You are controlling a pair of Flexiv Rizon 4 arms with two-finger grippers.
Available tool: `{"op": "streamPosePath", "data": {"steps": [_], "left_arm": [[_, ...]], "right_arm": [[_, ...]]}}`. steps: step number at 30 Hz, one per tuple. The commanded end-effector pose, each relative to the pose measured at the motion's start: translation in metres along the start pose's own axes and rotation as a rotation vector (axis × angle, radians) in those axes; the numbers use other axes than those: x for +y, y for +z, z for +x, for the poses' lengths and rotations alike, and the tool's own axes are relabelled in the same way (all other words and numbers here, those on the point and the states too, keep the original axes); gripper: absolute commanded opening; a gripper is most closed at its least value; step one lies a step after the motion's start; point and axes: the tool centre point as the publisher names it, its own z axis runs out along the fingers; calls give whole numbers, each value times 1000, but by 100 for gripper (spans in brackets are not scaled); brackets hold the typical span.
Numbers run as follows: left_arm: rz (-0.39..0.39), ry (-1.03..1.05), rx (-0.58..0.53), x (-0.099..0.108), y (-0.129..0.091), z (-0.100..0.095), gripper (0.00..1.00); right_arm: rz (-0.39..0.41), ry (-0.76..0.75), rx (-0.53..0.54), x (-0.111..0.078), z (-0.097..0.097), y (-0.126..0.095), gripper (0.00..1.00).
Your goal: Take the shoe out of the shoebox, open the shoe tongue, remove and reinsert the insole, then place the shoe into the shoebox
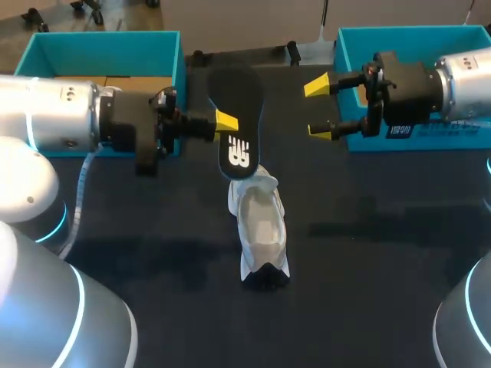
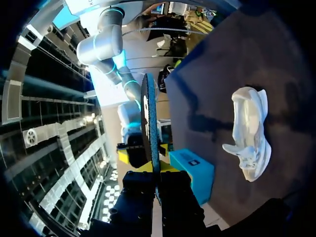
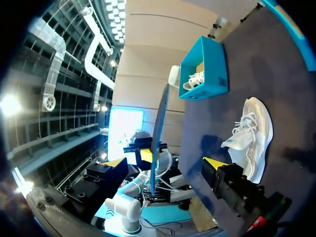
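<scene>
Head view: one white shoe (image 1: 261, 226) lies on the table (image 1: 383, 268), one black insole (image 1: 236, 123) raised over its far end, two teal shoeboxes (image 1: 100, 46) (image 1: 399, 34) beyond it. The left gripper (image 1: 225, 123) pinches the insole; the right gripper (image 1: 318, 109), right of the shoe, gapes wide.

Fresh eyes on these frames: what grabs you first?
The black insole, pinched in the left gripper and held in the air, clear of the white shoe. The shoe sits mid-table on the dark table, while the right gripper hangs open beside the insole, in front of the right blue box.
</scene>
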Motion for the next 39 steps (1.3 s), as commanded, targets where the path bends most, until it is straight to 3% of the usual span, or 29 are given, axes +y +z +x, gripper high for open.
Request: {"op": "streamPosePath", "data": {"steps": [1,22,39], "left_arm": [[-5,-17,4,12,8,16,0],[0,11,-15,14,25,68,0],[-3,0,-30,15,32,78,0]], "right_arm": [[-2,1,-1,0,0,1,100],[-2,1,-1,0,0,1,100],[34,-3,-4,13,-13,7,100]]}}
